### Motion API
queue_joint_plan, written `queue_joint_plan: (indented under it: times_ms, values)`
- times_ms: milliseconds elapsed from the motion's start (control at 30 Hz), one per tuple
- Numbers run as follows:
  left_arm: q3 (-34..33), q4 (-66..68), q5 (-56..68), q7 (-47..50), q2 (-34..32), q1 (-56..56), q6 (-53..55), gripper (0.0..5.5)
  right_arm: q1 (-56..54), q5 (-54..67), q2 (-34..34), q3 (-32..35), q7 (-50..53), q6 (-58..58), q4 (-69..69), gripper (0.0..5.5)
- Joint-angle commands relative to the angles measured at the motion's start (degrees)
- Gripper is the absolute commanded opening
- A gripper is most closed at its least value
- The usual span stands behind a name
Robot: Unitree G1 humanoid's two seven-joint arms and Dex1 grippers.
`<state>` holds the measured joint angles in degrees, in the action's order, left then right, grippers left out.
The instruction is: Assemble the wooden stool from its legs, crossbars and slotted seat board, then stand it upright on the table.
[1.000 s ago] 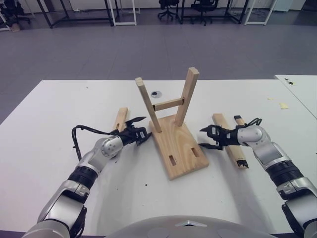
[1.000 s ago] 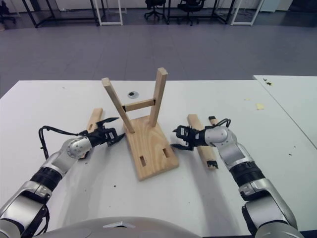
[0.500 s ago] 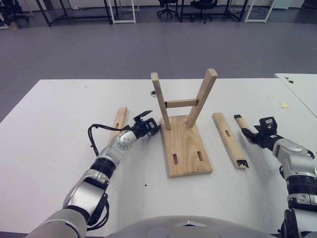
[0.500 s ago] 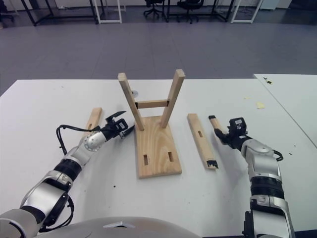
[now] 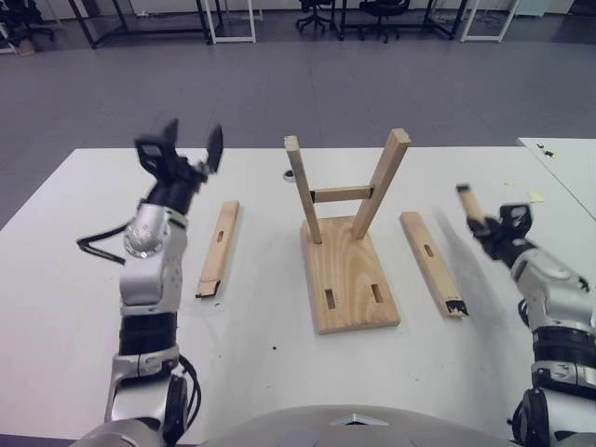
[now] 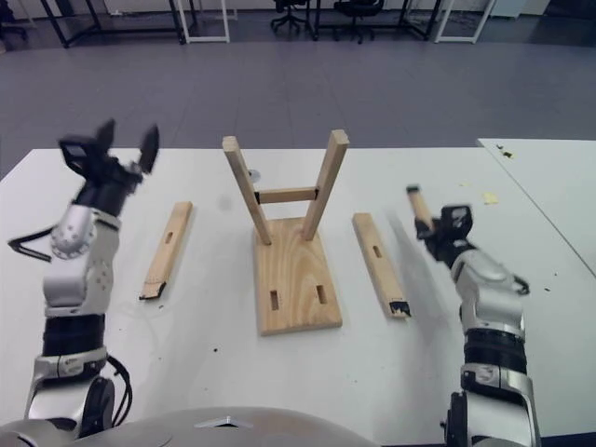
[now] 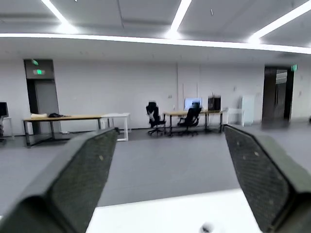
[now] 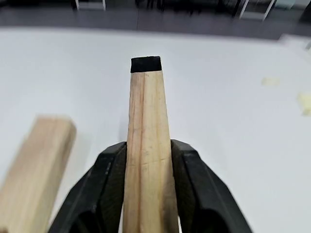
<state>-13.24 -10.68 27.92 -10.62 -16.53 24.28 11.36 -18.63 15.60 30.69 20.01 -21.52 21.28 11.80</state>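
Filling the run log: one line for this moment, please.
left claw open, up | right claw shut on crossbar, aloft | seat board flat, two legs fitted

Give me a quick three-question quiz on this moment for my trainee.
1. True or false: the left end effector is shut on something.
2. How many legs stand slotted into the seat board?
3. What does the right end effector grip? A) a crossbar B) the seat board C) nothing

Key: 1 false, it is open and empty; 2 two; 3 A.
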Motion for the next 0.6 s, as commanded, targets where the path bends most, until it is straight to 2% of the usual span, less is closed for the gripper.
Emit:
queue_joint_plan:
  times_ms: [33, 100, 167, 267, 600]
  values:
    - [0.5, -7.1, 30.9, 4.7, 6.7, 17.7, 17.2, 3.98, -17.5, 2.8, 1.3, -8.6, -2.0, 2.9, -25.3, 1.32]
    - [2.4, -6.0, 36.3, 6.3, 10.5, 21.3, 19.8, 3.98, -21.1, 2.4, -2.6, -18.8, -5.2, 3.2, -33.7, 1.32]
    - [3.8, -5.4, 38.0, 7.5, 12.4, 22.2, 21.3, 3.98, -22.5, 1.6, -5.2, -24.4, -6.6, 1.8, -37.0, 1.32]
    - [4.0, -6.1, 39.1, 8.6, 12.7, 22.4, 22.7, 3.7, -22.9, 2.4, -6.4, -24.8, -6.6, 2.2, -39.0, 1.32]
    - [2.2, -11.9, 40.8, 11.7, 10.0, 16.0, 24.3, 1.96, -22.4, 0.4, -5.4, -25.2, -7.1, 2.8, -39.6, 1.32]
